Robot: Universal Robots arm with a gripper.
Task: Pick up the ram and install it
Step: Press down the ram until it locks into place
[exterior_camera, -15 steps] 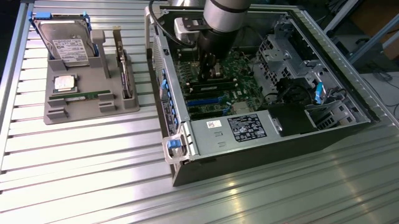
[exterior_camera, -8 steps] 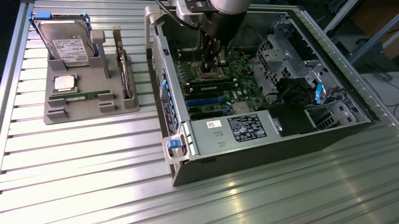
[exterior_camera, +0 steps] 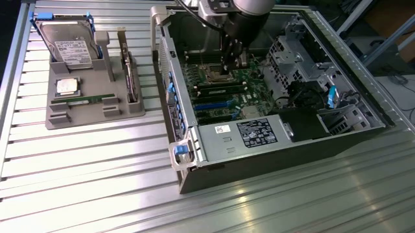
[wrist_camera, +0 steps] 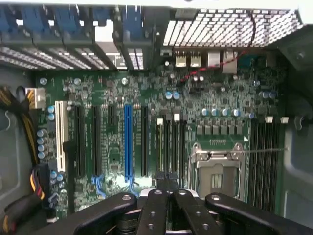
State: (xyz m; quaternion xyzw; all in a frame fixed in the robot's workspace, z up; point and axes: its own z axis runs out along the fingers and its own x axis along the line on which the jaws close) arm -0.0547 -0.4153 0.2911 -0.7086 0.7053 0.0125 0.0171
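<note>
One ram [exterior_camera: 83, 101], a thin green stick, flat in the front slot of the grey tray [exterior_camera: 58, 120] on the exterior view's left. Well apart from the arm and untouched. In the same tray: a silver hard drive [exterior_camera: 68, 42] with a white label at the far end, a square processor chip [exterior_camera: 66, 86] in the middle just behind the ram, and a thin card [exterior_camera: 131, 80] standing on edge along the side nearest the computer case [exterior_camera: 272, 145].

Case lying open on the ribbed metal table [exterior_camera: 97, 184], motherboard [exterior_camera: 224, 97] facing up, power supply [exterior_camera: 256, 132] with its black label at the near end.

Gripper [exterior_camera: 232, 59] down inside the case, above the board and close to the empty processor socket [exterior_camera: 217, 73]. Fingers clenched, black pads pressed together. Cannot tell whether anything thin sits pinched between them.

From the wrist view: closed fingertips [wrist_camera: 155, 196] hanging over the row of dark memory slots [wrist_camera: 171, 142], beside the metal-framed socket. A blue expansion slot [wrist_camera: 128, 142] and a white one [wrist_camera: 61, 139] farther along the green board, with red and yellow cables [wrist_camera: 34, 178] at the case edge.
</note>
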